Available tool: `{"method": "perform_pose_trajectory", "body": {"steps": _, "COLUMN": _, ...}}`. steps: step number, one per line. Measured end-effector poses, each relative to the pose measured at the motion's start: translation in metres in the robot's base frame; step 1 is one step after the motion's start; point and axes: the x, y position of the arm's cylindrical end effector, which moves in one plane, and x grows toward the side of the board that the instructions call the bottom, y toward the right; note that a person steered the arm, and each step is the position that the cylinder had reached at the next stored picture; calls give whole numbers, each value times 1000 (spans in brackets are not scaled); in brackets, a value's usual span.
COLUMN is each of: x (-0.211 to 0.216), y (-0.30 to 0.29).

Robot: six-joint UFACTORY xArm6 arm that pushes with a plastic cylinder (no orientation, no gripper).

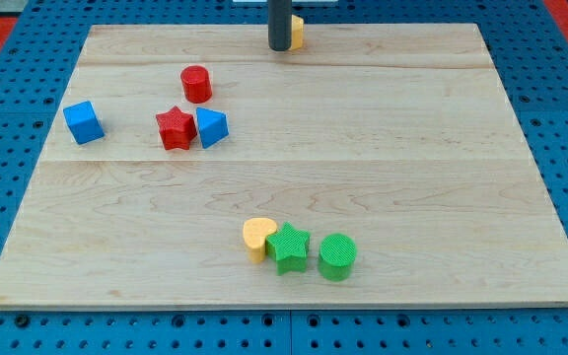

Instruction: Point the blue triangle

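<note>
Resting top edge, my tip (pixel 280 47), far from blue triangle (pixel 211 128).

Blue triangle (pixel 211 127) lay flat on the wooden board in the view's left half, upper-middle area. It was a solid blue wedge with one corner aimed at the view's bottom-left, and its left edge touched the neighbouring red block.

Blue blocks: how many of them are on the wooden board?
2. The blue cube lies near the view's left edge. The blue triangle lies right of it, touching the red star. None seems hidden.
</note>
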Motion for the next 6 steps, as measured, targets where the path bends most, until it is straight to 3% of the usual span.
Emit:
{"method": "perform_pose_trajectory", "body": {"steps": 1, "x": 4, "y": 8}}
{"method": "perform_pose_trajectory", "body": {"steps": 3, "x": 100, "y": 41}}
{"method": "perform_pose_trajectory", "body": {"steps": 6, "x": 190, "y": -25}}
